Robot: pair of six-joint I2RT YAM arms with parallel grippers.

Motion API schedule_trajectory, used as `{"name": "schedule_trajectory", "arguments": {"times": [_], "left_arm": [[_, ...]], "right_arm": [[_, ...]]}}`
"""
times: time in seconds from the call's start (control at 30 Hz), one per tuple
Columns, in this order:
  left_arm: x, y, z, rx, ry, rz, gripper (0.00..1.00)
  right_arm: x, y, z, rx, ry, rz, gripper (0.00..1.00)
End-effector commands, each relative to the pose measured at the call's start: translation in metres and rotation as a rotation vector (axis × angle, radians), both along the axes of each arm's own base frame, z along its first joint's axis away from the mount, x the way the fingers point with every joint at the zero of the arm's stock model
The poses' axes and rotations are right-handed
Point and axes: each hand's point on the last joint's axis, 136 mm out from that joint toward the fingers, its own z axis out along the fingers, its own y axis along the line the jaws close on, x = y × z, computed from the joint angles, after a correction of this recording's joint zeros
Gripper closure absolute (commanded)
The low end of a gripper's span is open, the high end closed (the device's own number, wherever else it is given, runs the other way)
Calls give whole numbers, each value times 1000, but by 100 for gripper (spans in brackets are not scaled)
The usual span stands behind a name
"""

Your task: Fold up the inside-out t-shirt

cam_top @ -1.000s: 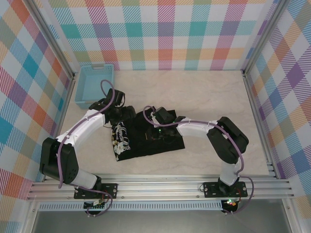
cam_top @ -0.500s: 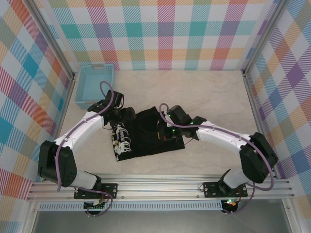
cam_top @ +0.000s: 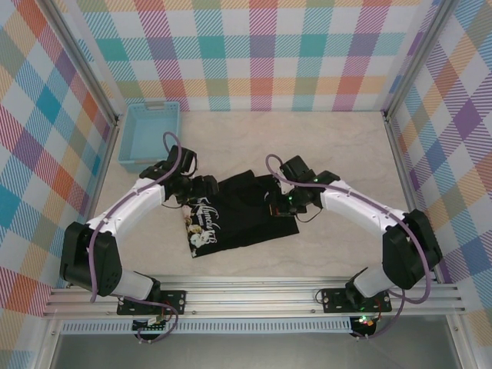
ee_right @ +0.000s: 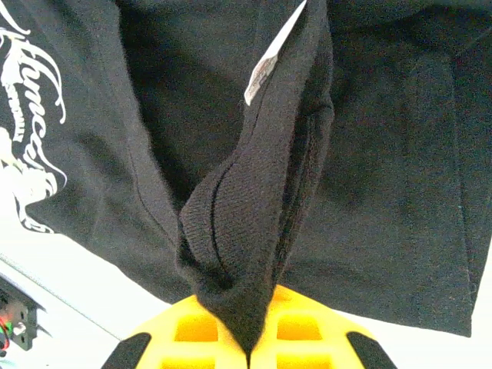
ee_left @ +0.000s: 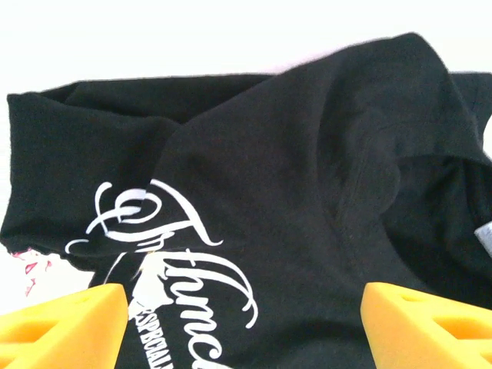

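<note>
The inside-out t-shirt [cam_top: 242, 215] lies bunched in the middle of the table, black, with a white script print and a pink-and-white patch [cam_top: 202, 229] at its left end. My left gripper [cam_top: 203, 189] hovers open over the shirt's left part. In the left wrist view its yellow fingertips [ee_left: 65, 323] stand wide apart above the printed cloth [ee_left: 254, 177]. My right gripper [cam_top: 284, 202] sits at the shirt's right edge. In the right wrist view this gripper [ee_right: 250, 347] is shut on a raised ridge of the t-shirt [ee_right: 254, 223], near a white label [ee_right: 273, 58].
A light blue plastic basket [cam_top: 150, 135] stands at the back left corner, just behind the left arm. Checked walls enclose the table on three sides. A metal rail [cam_top: 254, 296] runs along the near edge by the arm bases.
My right gripper has closed on the shirt and moved right, dragging the cloth with it. The printed end has slid right. My left gripper has barely moved and stayed open.
</note>
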Motion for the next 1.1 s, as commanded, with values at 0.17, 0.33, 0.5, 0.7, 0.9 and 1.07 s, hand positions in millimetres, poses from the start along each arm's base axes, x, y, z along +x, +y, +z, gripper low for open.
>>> {"name": "schedule_trajectory", "arguments": {"times": [0.17,0.33,0.5,0.7,0.9,1.07], "left_arm": [[-24,-10,-11,-65,48,-70,21],[-31,-23,-17,-86,59,-107,21],[-31,-28,-18,-87,42,-126,21],[-14,-15,-26,12,5,-79,20],[11,-5,-42,59,11,-32,20],[3,-19,-69,5,120,-68,21]], "right_arm": [[-1,-36,-32,-170,74,5,90],[0,-58,-59,-233,131,-54,82],[-11,-74,-80,-282,218,-94,69],[0,-69,-52,-214,111,-133,56],[-5,-34,-31,-8,76,-153,51],[10,-32,-57,-40,106,-187,54]]}}
